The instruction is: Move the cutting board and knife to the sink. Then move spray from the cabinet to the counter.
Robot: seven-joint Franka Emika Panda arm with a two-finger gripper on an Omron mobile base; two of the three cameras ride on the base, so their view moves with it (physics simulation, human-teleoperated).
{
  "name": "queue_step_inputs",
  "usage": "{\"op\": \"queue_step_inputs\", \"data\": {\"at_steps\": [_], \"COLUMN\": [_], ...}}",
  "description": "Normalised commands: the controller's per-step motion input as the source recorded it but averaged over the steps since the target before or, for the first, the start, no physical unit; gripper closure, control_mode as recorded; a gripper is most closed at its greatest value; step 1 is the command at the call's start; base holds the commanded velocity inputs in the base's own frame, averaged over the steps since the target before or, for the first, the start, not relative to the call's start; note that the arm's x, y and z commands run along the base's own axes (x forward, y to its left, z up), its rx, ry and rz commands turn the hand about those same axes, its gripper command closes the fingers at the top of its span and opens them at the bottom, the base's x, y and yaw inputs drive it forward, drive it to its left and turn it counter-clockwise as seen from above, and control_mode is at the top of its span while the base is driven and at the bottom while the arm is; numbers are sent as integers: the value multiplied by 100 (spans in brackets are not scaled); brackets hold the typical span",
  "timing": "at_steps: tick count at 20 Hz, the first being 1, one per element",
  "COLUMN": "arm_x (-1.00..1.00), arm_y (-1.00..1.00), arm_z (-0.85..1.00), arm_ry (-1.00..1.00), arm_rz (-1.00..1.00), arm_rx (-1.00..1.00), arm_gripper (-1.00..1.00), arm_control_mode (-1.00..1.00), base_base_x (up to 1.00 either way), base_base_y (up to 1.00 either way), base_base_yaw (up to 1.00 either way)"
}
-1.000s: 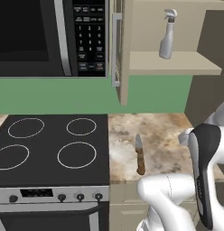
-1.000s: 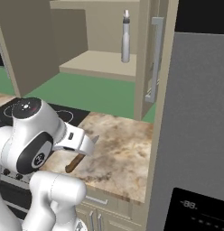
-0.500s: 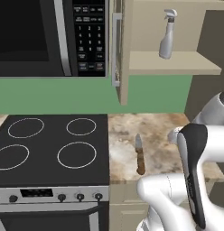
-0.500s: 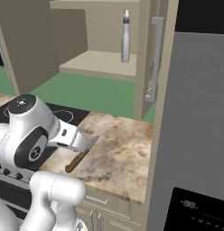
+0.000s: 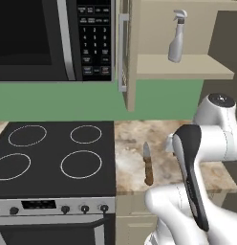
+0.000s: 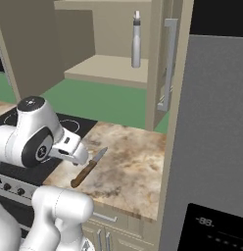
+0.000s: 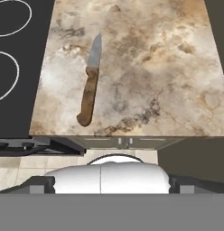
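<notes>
Near the counter's (image 5: 134, 139) left edge, just beside the stovetop (image 5: 53, 153), lies the knife (image 5: 147, 163). It rests flat on the marbled stone, silver blade pointing toward the green back wall (image 5: 68, 100) and brown wooden handle pointing toward the counter's front edge. In the hand view the knife (image 7: 89, 90) lies in the left part of the counter (image 7: 150, 67), parallel to the stovetop (image 7: 14, 67) edge, with nothing touching it.

The spray bottle (image 5: 176, 43) stands upright on the shelf (image 5: 182, 67) of the open wall cabinet (image 6: 94, 29) above the counter, near the shelf's middle. In the right base view the spray bottle (image 6: 136, 40) stands just beside the open door, which carries a long silver bar handle (image 6: 167, 63).

The gripper's jaws stand fully apart, gripping nothing. The arm (image 5: 206, 143) is raised above the counter's front edge. A microwave (image 5: 53, 38) hangs above the stovetop, left of the cabinet.
</notes>
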Motion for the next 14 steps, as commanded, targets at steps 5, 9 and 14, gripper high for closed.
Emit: {"op": "queue_step_inputs", "data": {"at_steps": [5, 9, 14], "arm_x": [4, 0, 13], "arm_y": [14, 11, 6], "arm_z": [-36, -40, -34], "arm_ry": [0, 0, 0], "arm_rz": [0, 0, 0], "arm_rx": [0, 0, 7], "arm_gripper": [-100, -100, -100], "arm_control_mode": [-100, -100, -100], "base_base_x": [0, 0, 0], "base_base_y": [0, 0, 0], "base_base_yaw": [0, 0, 0]}}
